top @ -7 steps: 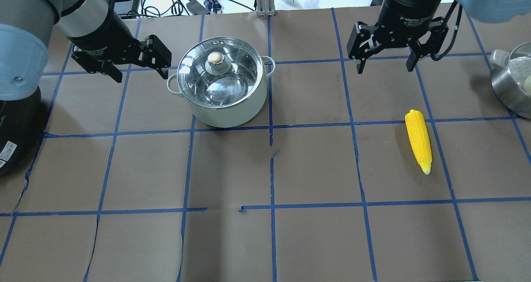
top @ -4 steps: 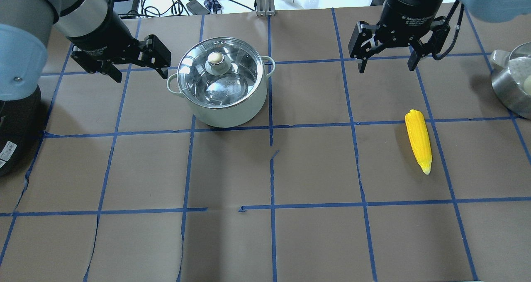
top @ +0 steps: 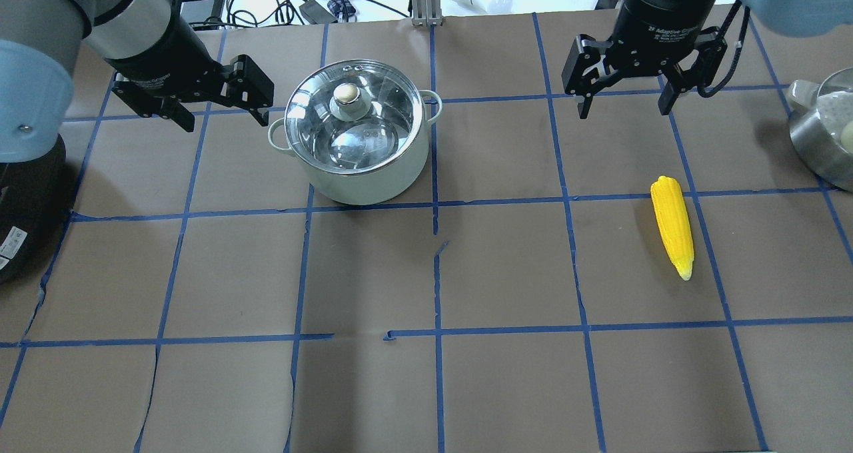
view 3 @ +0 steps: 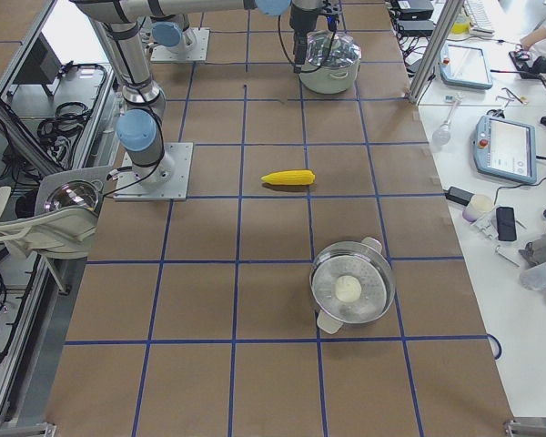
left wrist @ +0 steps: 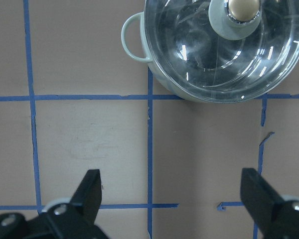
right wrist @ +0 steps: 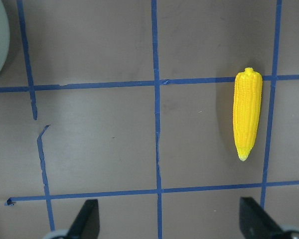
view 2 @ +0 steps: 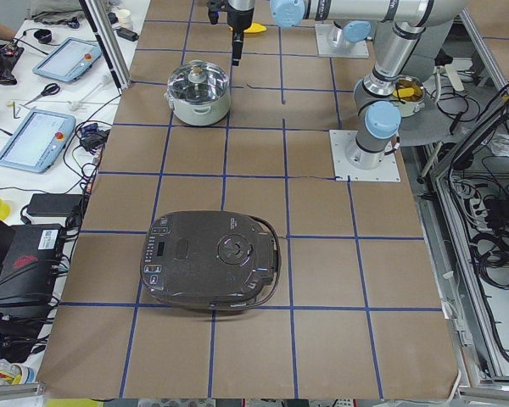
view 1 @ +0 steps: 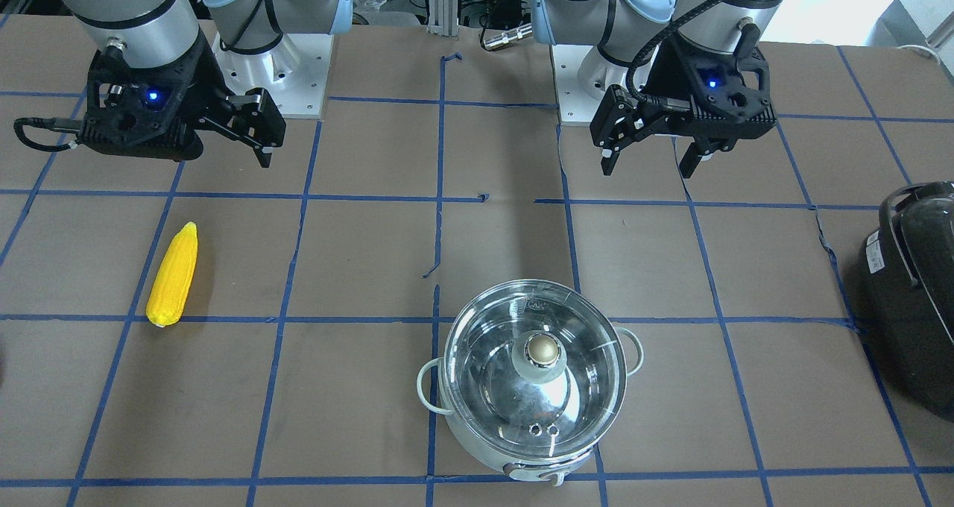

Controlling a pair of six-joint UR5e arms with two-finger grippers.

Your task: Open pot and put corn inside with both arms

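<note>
The pot [top: 363,173] stands at the back left of the table with its glass lid [top: 373,130] on and the brass knob [top: 346,94] upright; it also shows in the front view [view 1: 477,373] and the left wrist view [left wrist: 189,59]. My left gripper [top: 226,123] is open and empty, hanging above the table just left of the pot. The corn [top: 672,226] lies flat on the right side, its tapered tip toward me; it also shows in the right wrist view [right wrist: 247,113]. My right gripper [top: 624,112] is open and empty, raised behind the corn.
A large black appliance [top: 20,200] sits at the table's left edge. A second steel pot [top: 823,133] holding a white ball sits at the right edge. Cables and devices lie beyond the table's far edge.
The right gripper has barely moved. The left gripper has barely moved. The pot and the corn have not moved.
</note>
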